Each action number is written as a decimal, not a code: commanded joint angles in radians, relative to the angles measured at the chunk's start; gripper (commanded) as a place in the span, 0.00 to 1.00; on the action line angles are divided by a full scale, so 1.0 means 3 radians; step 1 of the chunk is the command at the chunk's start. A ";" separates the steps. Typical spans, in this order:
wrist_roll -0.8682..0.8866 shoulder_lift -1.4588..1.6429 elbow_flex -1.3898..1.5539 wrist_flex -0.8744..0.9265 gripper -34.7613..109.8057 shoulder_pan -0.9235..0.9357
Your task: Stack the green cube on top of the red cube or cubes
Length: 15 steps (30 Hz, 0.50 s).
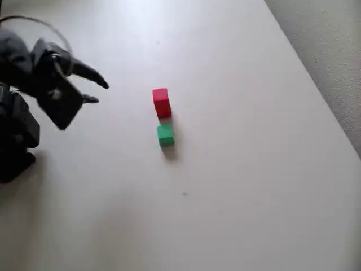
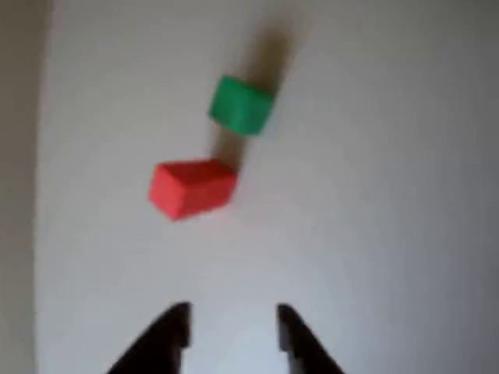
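Note:
The green cube (image 1: 165,135) (image 2: 242,105) rests on the table just below the red cubes (image 1: 161,103) in the overhead view, a small gap apart. The red cubes (image 2: 192,188) read as one red block about two cubes long, and I see no seam between them. My black gripper (image 1: 100,92) is open with nothing between its fingers, well to the left of both in the overhead view. In the wrist view the gripper (image 2: 232,315) points toward them, the red block being nearer and the green cube beyond it.
The pale table (image 1: 237,186) runs out at a slanted right edge, with grey floor (image 1: 333,51) beyond. The arm's dark base (image 1: 17,135) stands at the left edge.

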 commanded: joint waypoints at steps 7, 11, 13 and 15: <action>0.0665 -0.2720 -0.1969 0.0281 0.38 0.0092; 0.0813 -0.3283 -0.2337 0.0297 0.38 0.0261; 0.0813 -0.3467 -0.2475 0.0281 0.38 0.0343; 0.0808 -0.3610 -0.2567 0.0281 0.38 0.0419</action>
